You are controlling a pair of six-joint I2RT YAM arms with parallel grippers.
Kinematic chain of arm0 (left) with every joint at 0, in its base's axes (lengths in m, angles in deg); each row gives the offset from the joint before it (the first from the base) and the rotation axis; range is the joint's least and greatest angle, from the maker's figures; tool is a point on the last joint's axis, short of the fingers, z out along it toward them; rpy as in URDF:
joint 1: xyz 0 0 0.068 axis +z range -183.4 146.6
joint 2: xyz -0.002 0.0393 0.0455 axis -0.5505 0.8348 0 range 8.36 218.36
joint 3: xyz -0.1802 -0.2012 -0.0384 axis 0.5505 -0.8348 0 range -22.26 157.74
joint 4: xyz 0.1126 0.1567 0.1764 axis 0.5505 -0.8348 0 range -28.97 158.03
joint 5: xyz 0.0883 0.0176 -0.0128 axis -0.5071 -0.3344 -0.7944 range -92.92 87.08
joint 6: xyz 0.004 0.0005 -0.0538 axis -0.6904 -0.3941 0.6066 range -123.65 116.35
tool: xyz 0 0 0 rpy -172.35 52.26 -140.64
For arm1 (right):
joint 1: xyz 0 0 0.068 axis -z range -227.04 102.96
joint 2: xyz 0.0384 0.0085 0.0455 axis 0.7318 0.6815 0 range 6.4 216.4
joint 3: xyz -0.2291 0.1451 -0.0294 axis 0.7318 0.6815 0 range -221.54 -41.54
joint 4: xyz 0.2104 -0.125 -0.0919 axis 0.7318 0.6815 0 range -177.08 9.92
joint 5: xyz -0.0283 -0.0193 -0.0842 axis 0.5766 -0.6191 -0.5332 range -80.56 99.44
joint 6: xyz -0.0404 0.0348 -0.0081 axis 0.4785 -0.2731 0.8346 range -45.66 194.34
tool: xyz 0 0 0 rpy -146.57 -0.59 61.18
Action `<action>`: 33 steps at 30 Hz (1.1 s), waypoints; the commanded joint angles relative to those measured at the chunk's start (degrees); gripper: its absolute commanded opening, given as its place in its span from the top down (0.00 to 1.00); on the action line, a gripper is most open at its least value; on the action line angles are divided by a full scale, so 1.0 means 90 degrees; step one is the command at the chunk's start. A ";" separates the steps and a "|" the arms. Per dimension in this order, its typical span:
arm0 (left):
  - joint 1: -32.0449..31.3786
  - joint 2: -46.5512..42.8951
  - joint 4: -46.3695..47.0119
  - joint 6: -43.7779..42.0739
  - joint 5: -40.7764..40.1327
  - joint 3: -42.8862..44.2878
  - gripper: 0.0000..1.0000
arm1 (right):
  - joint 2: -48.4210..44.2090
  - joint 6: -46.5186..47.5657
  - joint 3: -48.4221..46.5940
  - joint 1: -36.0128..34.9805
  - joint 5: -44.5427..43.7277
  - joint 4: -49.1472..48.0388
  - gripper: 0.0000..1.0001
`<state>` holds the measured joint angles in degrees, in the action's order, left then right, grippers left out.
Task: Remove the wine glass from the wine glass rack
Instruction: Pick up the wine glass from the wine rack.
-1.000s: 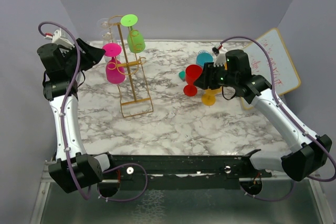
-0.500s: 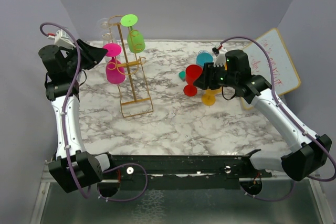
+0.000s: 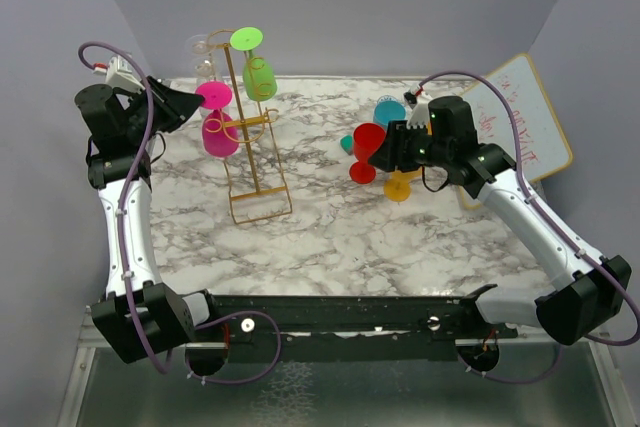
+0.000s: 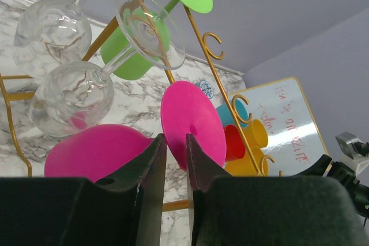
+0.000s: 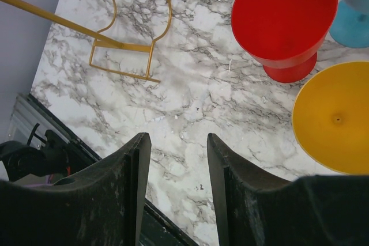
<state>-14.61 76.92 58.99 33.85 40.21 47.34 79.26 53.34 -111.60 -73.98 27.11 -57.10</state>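
Marble tabletop, lilac walls all round. From above, the wine glass rack (image 3: 250,147) stands left of centre, and the pink wine glass (image 3: 218,131) hangs upside down from one arm. The left gripper (image 3: 197,101) sits at its foot, and the right gripper (image 3: 378,153) hovers by a red cup (image 3: 361,137). On the left wrist camera the fingers (image 4: 151,168) are nearly together at the rim of the pink foot; I cannot tell whether they pinch it. On the right wrist camera the fingers (image 5: 131,168) are spread apart over the marble, holding nothing.
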 commanded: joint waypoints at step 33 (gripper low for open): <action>0.0056 0.0090 -0.1508 -0.0330 -0.0394 0.0689 1.00 | -0.0078 -0.0263 0.0138 -0.0024 0.0115 -0.0044 0.50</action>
<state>-14.37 77.51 49.50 32.36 38.79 53.00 79.26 51.77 -111.21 -73.98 27.11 -57.10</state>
